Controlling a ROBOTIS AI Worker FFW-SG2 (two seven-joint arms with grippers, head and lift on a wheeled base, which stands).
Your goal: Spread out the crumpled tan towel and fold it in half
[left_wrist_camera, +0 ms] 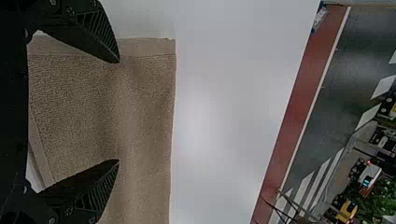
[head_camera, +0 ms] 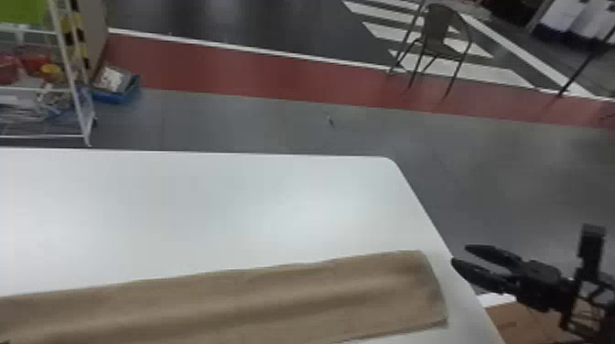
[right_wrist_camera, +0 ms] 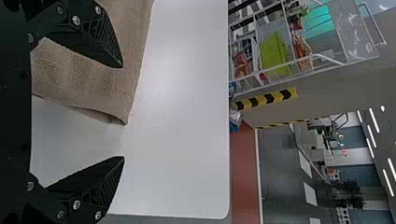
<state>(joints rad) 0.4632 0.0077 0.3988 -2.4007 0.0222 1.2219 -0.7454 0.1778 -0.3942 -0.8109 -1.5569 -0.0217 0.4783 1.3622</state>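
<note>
The tan towel lies as a long flat strip along the near part of the white table, with soft lengthwise ridges and its right end close to the table's right edge. Just beyond that end, at the table's edge, is my right gripper. In the right wrist view, my right gripper stands open, one finger over the towel near a corner and the other over bare table. My left gripper is open above the towel in the left wrist view, a hemmed edge near one finger; nothing is gripped.
The white table extends beyond the towel to a rounded far right corner. Past it on the floor stand a wire shelf at the left with a blue tray beside it, and a chair at the back right.
</note>
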